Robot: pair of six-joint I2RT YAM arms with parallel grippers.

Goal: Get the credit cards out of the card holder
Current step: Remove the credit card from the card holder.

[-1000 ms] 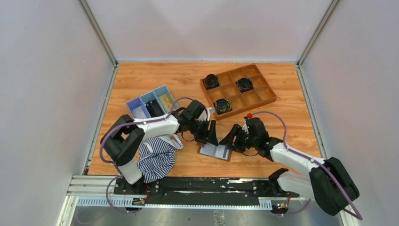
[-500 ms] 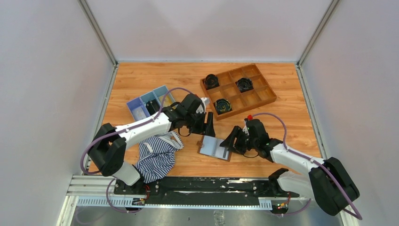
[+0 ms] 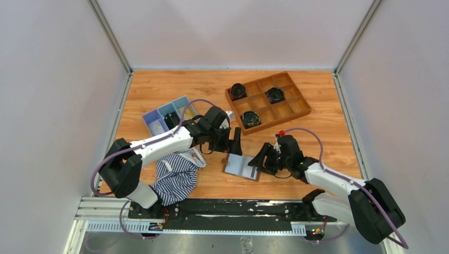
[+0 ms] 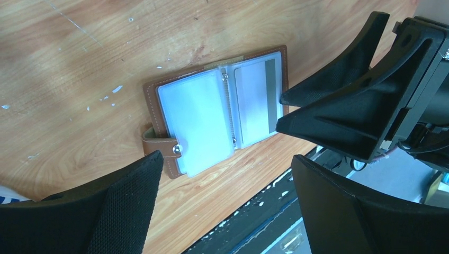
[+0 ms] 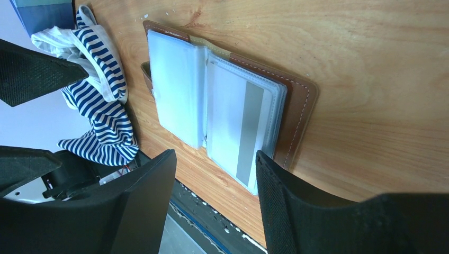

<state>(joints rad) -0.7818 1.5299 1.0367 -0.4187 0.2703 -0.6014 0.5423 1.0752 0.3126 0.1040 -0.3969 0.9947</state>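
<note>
Left wrist view: L gripper [image 4: 226,159] fingers spread wide, nothing held, poised over card holder [image 4: 212,121]. R gripper [image 4: 278,111] likewise parted, empty, tips at edge of holder's nearer page; contact can't be told. Holder laid open flat on table [image 4: 79,79] betw. both arms, sleeves up, prob. so cards can be reached. Striped card [image 4: 259,100] seen in sleeve by R gripper, not yet pulled. Striped cloth [image 5: 100,106] noted nearby.

Robot lab test cell: white panel walls [image 3: 227,32], aluminium rail [image 3: 106,211], wooden tabletop [image 3: 174,87]
</note>
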